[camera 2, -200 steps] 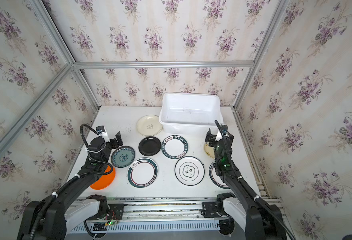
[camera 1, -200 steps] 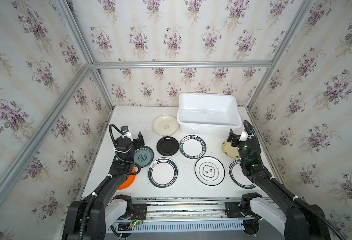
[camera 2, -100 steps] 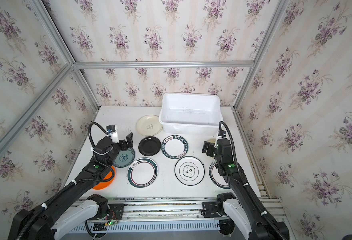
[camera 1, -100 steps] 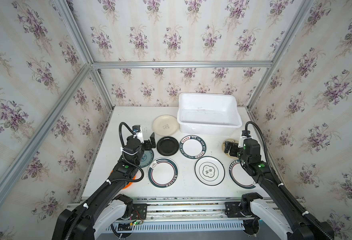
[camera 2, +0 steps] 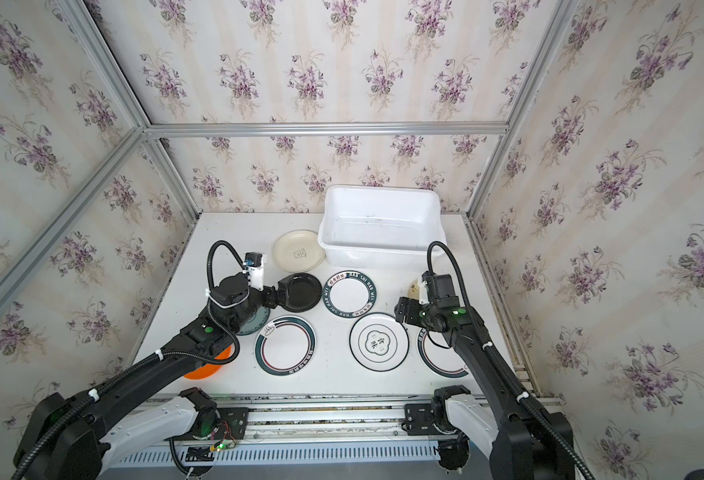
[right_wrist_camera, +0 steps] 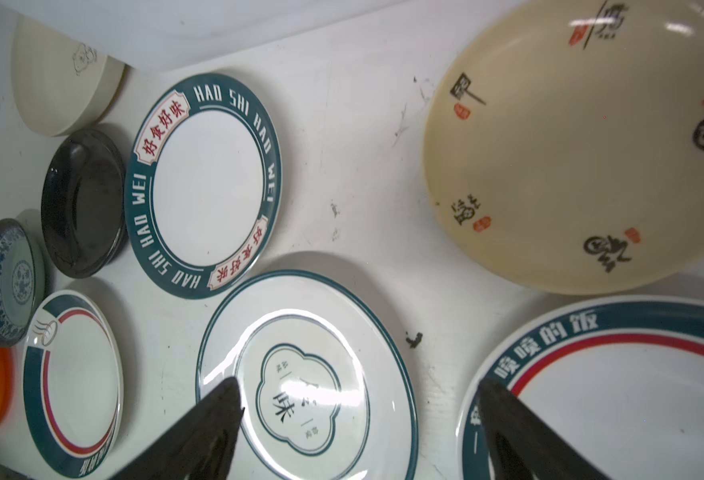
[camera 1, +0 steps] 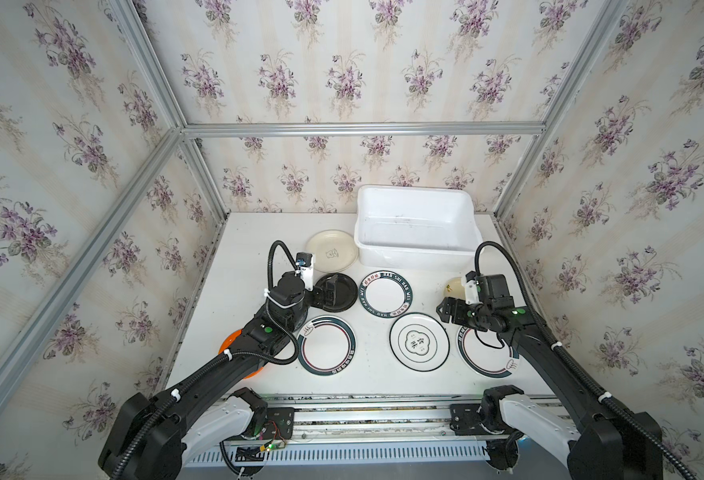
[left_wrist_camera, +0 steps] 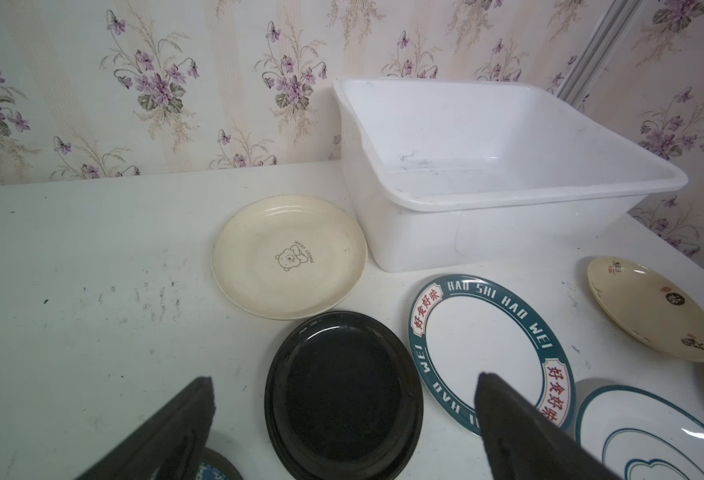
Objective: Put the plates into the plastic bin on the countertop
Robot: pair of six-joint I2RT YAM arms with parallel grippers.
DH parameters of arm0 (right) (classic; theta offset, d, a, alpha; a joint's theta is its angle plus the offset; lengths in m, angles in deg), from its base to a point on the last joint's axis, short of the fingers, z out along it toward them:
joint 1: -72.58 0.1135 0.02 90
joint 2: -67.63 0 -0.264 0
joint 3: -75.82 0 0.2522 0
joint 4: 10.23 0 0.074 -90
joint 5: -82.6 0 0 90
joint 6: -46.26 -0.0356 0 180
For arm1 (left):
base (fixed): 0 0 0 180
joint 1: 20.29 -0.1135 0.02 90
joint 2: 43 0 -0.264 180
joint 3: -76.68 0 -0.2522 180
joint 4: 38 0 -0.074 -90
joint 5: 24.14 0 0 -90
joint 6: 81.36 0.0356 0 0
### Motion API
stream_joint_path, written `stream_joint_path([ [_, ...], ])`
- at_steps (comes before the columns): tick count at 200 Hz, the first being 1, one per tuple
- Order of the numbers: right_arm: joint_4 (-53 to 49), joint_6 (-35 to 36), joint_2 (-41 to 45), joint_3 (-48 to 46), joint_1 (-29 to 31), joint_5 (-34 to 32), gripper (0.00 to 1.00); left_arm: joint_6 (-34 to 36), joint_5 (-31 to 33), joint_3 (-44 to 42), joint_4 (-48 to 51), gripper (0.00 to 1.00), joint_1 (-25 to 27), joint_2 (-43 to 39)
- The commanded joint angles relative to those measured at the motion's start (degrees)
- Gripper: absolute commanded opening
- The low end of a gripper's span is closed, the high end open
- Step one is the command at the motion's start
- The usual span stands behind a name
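Right now the left fingers (left_wrist_camera: 167, 436) are hovering wide apart over the black plate (left_wrist_camera: 342, 395). The right fingers (right_wrist_camera: 204, 428) are gaping wide too, near the rims of the cloud-marked plate (right_wrist_camera: 306, 374) and the red-ringed plate (right_wrist_camera: 633, 395) beside it. Every plate is lying on the counter (camera 1: 246, 241), outside the plastic bin (camera 1: 414, 257) standing at its back, right of centre.

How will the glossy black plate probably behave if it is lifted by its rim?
The black plate looks rigid, so it should not bend. Its glossy surface may slip in a pinch grip. It lies flat on the countertop, so getting under its low rim is probably hard.
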Motion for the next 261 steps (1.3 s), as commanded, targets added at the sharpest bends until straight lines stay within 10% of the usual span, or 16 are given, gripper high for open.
stream_joint_path([
  [1,-2.23,-2.16,0.19,-1.24,-0.01,2.51,0.91,-0.56,-1.66,0.18,-2.46,1.0,0.76,0.31],
  [261,2.4,-18.61,6.04,-15.46,4.37,7.36,0.71,-0.86,-5.8,0.97,-4.12,1.0,1.92,3.16],
])
